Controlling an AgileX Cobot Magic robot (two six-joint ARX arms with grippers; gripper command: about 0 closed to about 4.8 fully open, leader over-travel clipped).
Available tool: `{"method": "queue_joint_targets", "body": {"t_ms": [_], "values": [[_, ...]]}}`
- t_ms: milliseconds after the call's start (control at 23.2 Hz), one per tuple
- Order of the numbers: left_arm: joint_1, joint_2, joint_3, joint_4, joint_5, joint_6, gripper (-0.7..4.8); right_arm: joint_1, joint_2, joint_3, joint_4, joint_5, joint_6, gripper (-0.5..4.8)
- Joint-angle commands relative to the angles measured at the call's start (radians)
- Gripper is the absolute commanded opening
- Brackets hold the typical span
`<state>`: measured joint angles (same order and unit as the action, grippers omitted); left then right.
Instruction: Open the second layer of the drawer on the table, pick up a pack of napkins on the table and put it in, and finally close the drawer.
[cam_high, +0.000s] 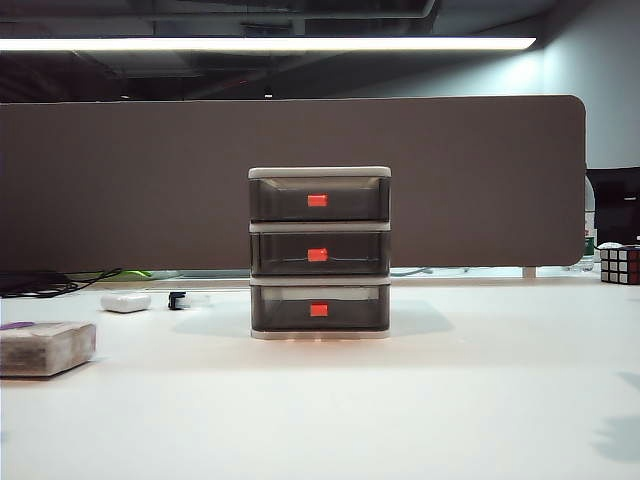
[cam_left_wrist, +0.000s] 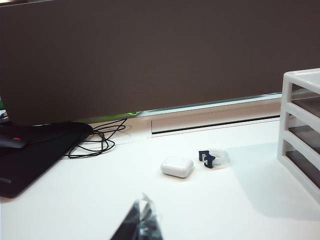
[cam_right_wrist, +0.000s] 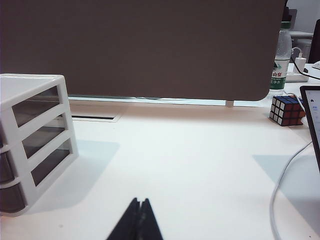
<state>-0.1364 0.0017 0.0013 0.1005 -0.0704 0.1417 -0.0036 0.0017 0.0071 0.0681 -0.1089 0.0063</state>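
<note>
Well above the white table (cam_high: 420, 400), the left hand (cam_left_wrist: 141, 222) and the right hand (cam_right_wrist: 138, 220) are both hanging pressed together, pinching nothing. Farther along, the pack of napkins (cam_high: 45, 347) is lying at the left edge. Behind that, the drawer (cam_high: 319, 252) is standing mid-table with the second layer (cam_high: 319, 254) pushed in.

1. Of the left hand (cam_left_wrist: 141, 225), only the finger ends are seen in the left wrist view: dark, nearly black, tapering together into one narrow wedge.
2. A clear, glossy film or pad is seen on those fingertips (cam_left_wrist: 145, 220), catching pale highlights.
3. Of the right hand (cam_right_wrist: 137, 222), two matt black fingers are seen in the right wrist view, pressed together with a thin seam between them.
4. No arm is shown in the exterior view.
</note>
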Motion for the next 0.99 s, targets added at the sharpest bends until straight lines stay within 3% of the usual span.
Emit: {"method": "queue_joint_targets", "body": {"t_ms": [43,388,474,603,646,732,861,991], "values": [[0.001,0.001,0.006,0.009,0.005,0.000,-0.05,0.000,-0.002,-0.006,0.011,0.002,0.001,-0.05],[0.001,0.001,0.006,0.005,0.029,-0.029,-0.05,0.000,-0.002,-0.006,0.011,-0.003,0.002,-0.05],[0.001,0.001,0.006,0.001,0.110,-0.109,-0.05,0.002,-0.002,-0.006,0.003,-0.061,0.041,-0.05],[0.000,0.001,0.006,-0.009,0.340,-0.312,-0.05,0.002,-0.002,-0.006,-0.018,-0.228,0.160,-0.05],[0.000,0.001,0.006,-0.020,0.488,-0.424,-0.05,0.002,-0.002,-0.006,-0.034,-0.332,0.219,-0.05],[-0.001,0.001,0.006,-0.058,0.615,-0.468,-0.05,0.002,-0.002,-0.006,-0.064,-0.462,0.234,-0.05],[-0.001,0.001,0.006,-0.103,0.644,-0.488,-0.04,0.001,-0.002,-0.006,-0.072,-0.524,0.235,-0.05],[-0.002,0.001,0.006,-0.120,0.644,-0.647,-0.01,0.001,-0.002,-0.006,-0.064,-0.525,0.294,-0.05]]}}
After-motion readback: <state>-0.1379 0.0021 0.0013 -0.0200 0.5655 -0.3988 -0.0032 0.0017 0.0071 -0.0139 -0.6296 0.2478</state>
